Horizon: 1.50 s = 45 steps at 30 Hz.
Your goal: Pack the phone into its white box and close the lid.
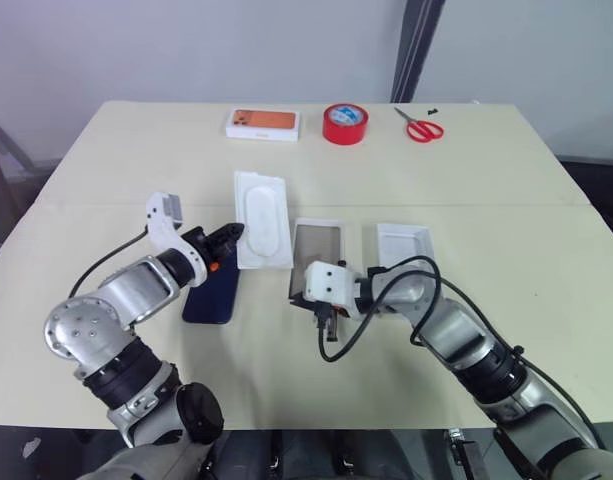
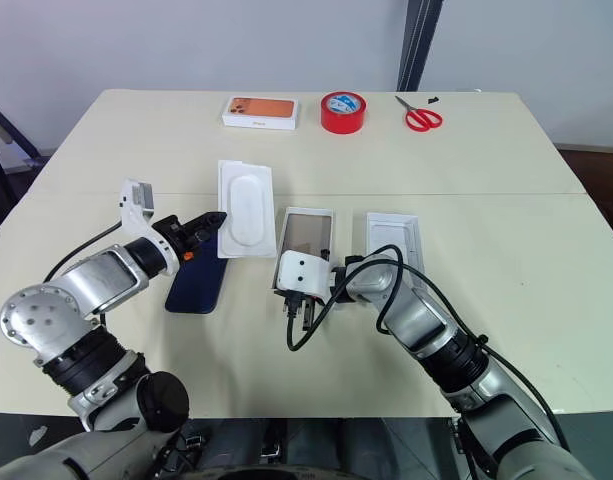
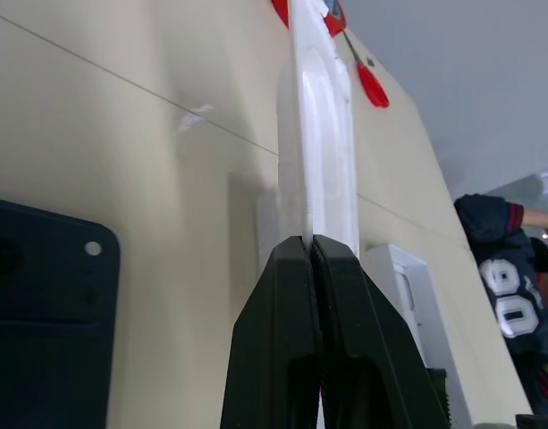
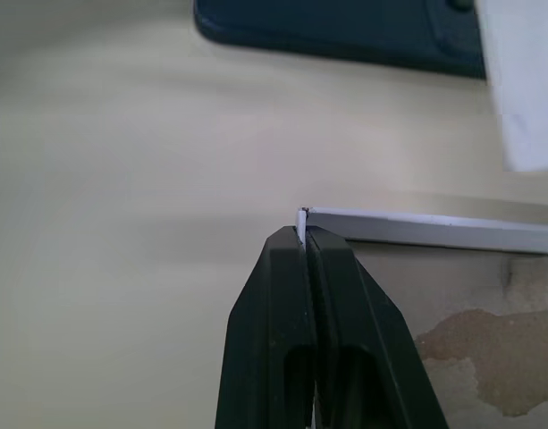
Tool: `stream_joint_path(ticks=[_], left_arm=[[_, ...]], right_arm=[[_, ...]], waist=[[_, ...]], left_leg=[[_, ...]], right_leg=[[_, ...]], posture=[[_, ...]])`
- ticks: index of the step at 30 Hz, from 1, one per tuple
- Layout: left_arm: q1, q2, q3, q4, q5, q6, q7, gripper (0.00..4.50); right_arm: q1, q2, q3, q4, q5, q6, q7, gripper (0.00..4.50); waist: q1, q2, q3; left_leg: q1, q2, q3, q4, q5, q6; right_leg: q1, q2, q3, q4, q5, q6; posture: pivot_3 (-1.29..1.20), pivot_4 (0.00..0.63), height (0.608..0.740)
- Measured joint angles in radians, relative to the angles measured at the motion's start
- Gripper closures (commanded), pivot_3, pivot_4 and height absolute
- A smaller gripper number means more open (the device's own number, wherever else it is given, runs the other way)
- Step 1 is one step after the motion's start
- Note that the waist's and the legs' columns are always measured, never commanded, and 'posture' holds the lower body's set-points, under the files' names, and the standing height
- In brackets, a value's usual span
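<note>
From above, the phone (image 1: pixel 211 292) lies flat under the left gripper (image 1: pixel 229 238), beside the box (image 1: pixel 315 251). Left wrist: jaws pinch a white insert (image 3: pixel 316 152). Right wrist: the right gripper (image 4: pixel 304 234) seems clamped on the box's rim

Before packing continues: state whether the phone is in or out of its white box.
Out. The phone lies flat on the table, left of the white box.

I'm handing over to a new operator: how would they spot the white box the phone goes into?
On the cream table, two white pieces lie at the centre, with a third held up on their left. The white box is the middle one, its near rim pinched by the right gripper; only its floor is brownish.
</note>
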Motion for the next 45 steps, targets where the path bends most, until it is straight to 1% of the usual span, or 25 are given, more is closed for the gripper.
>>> stream_joint_path(ticks=[5,8,10,12,16,26,29,31,32,33,36,41,44,45], left_arm=[[0.006,-0.024,-0.03,0.0,-0.023,0.0,0.033,4.5],[0.012,-0.033,-0.056,-0.001,-0.03,0.0,0.048,4.5],[0.027,-0.059,-0.098,-0.002,-0.028,0.0,0.068,4.5],[0.047,-0.087,-0.146,0.001,-0.026,0.0,0.084,4.5],[0.047,-0.125,-0.2,0.02,-0.016,0.0,0.107,4.5],[0.047,-0.154,-0.225,0.048,0.021,0.0,0.143,4.5],[0.047,-0.155,-0.226,0.048,0.021,0.0,0.142,3.55],[0.047,-0.155,-0.227,0.048,0.02,0.0,0.141,2.62],[0.047,-0.151,-0.229,0.048,0.019,0.0,0.136,2.04],[0.047,-0.148,-0.231,0.048,0.017,0.0,0.13,1.61],[0.047,-0.139,-0.233,0.048,0.011,0.0,0.118,0.13],[0.046,-0.087,-0.232,0.048,-0.004,0.0,0.085,0.13],[0.044,-0.04,-0.232,0.047,-0.006,0.0,0.058,0.07],[0.043,-0.015,-0.232,0.047,-0.006,0.0,0.047,0.07]], right_arm=[[0.013,-0.035,-0.068,-0.066,0.059,0.005,0.035,0.69],[0.037,-0.115,-0.146,-0.123,0.116,0.029,0.075,0.69],[0.068,-0.178,-0.211,-0.136,0.143,0.034,0.096,0.69],[0.083,-0.205,-0.248,-0.134,0.153,0.038,0.098,0.69],[0.085,-0.223,-0.27,-0.108,0.154,0.032,0.089,0.69],[0.085,-0.226,-0.281,-0.085,0.151,0.002,0.063,0.69],[0.085,-0.219,-0.28,-0.078,0.145,-0.007,0.056,0.63],[0.085,-0.217,-0.28,-0.068,0.142,-0.013,0.052,0.63],[0.084,-0.215,-0.28,-0.064,0.138,-0.016,0.051,0.63],[0.081,-0.211,-0.28,-0.061,0.137,-0.019,0.051,0.63],[0.072,-0.207,-0.28,-0.055,0.136,-0.021,0.05,0.63],[0.053,-0.17,-0.28,-0.042,0.139,0.002,0.026,0.63],[0.032,-0.137,-0.281,-0.022,0.139,0.025,-0.007,1.44],[0.021,-0.118,-0.285,-0.01,0.14,0.044,-0.026,1.87]], waist=[[0.001,0.0,0.0],[0.004,0.0,0.0],[0.006,0.0,0.0],[0.006,-0.001,0.0],[-0.002,-0.001,0.0],[0.003,-0.001,0.0],[0.003,-0.001,0.0],[0.003,-0.001,0.0],[0.003,-0.001,0.0],[0.003,-0.001,0.001],[0.003,-0.001,0.0],[0.0,-0.001,0.0],[0.0,-0.001,0.001],[-0.001,-0.001,0.0]], left_leg=[[0.0,0.0,0.0,0.0,0.0,0.0],[0.0,0.0,-0.001,0.0,0.0,0.0],[0.0,0.0,-0.001,0.0,0.0,0.0],[0.0,0.0,-0.001,0.0,0.0,0.0],[0.001,0.0,-0.001,-0.001,0.0,0.0],[0.001,0.0,-0.001,0.0,0.0,0.0],[0.001,0.0,-0.001,0.0,0.0,0.0],[0.001,0.0,-0.001,0.0,0.0,0.0],[0.001,0.0,-0.001,0.0,0.0,0.0],[0.001,0.0,-0.001,0.0,0.0,0.0],[0.001,0.0,-0.001,0.0,0.0,0.0],[0.001,0.0,-0.001,-0.001,0.0,-0.001],[0.001,0.0,-0.001,-0.001,0.0,-0.001],[0.001,0.0,-0.001,-0.001,0.001,-0.001]], right_leg=[[0.0,0.0,0.0,0.0,0.0,0.0],[0.001,0.0,0.0,-0.001,0.0,0.0],[0.001,-0.001,0.0,-0.001,0.0,0.0],[0.001,-0.001,0.0,-0.001,0.0,0.0],[0.001,0.0,0.0,-0.001,0.0,0.0],[0.001,0.0,0.0,-0.001,0.0,0.0],[0.001,0.0,0.0,-0.001,0.0,0.0],[0.001,0.0,0.0,-0.001,0.0,0.0],[0.001,0.0,0.0,-0.001,0.0,0.0],[0.001,0.0,0.0,-0.001,0.0,0.0],[0.001,0.0,0.0,-0.001,0.0,0.0],[0.001,0.0,-0.001,-0.001,0.0,0.0],[0.001,0.0,-0.001,-0.001,0.0,0.0],[0.001,0.0,-0.001,-0.001,0.0,0.0]], posture=[[0.0,0.15,0.719],[0.0,0.15,0.719],[0.0,0.15,0.719],[0.0,0.15,0.719],[0.0,0.15,0.719],[0.0,0.15,0.719],[0.0,0.15,0.719],[0.0,0.15,0.719],[0.0,0.15,0.719],[0.0,0.15,0.719],[0.0,0.15,0.719],[0.0,0.15,0.719],[0.0,0.15,0.719],[0.0,0.15,0.719]])
